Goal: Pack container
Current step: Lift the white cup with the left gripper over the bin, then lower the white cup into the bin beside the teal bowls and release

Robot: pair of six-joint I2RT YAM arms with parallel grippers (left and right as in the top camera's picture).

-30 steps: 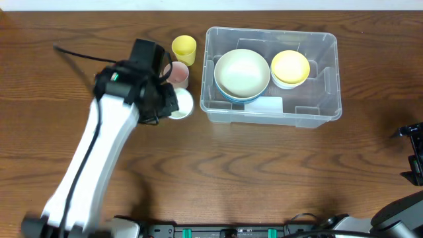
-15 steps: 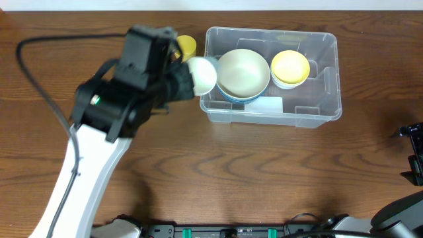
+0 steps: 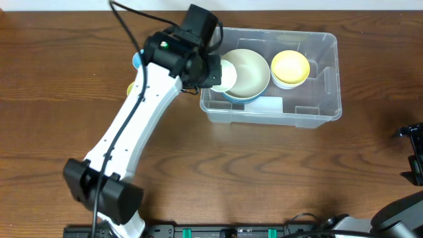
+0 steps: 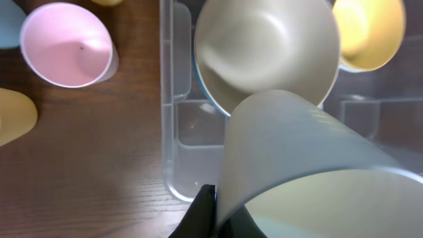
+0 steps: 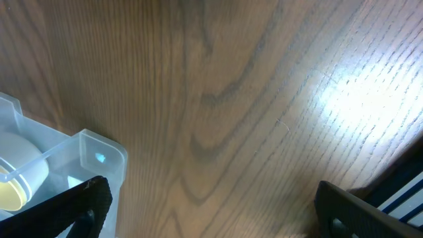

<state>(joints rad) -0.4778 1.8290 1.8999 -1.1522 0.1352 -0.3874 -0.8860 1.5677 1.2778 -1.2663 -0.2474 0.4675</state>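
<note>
The container (image 3: 330,79) is a large clear bin at the table's back right. It holds a cream bowl (image 3: 248,71) stacked on a blue one, and a yellow bowl (image 3: 291,67). My left gripper (image 3: 210,71) is shut on a white cup (image 3: 225,75) and holds it tilted over the container's left end, next to the cream bowl. In the left wrist view the white cup (image 4: 310,165) fills the foreground above the cream bowl (image 4: 264,46), and one finger of the gripper (image 4: 215,215) presses its wall. My right gripper (image 5: 211,211) is open and empty over bare wood, right of the container's corner (image 5: 99,155).
A pink cup (image 4: 66,43) stands on the table just left of the container's wall (image 4: 168,99). A yellow cup (image 4: 13,116) and a blue one (image 4: 5,30) stand beside it. My left arm hides them in the overhead view. My right gripper (image 3: 413,153) sits at the table's right edge.
My left gripper lifted the white cup from the table left of the container and carried it right, over the rim, to above the container's left end. The right arm has not moved.
</note>
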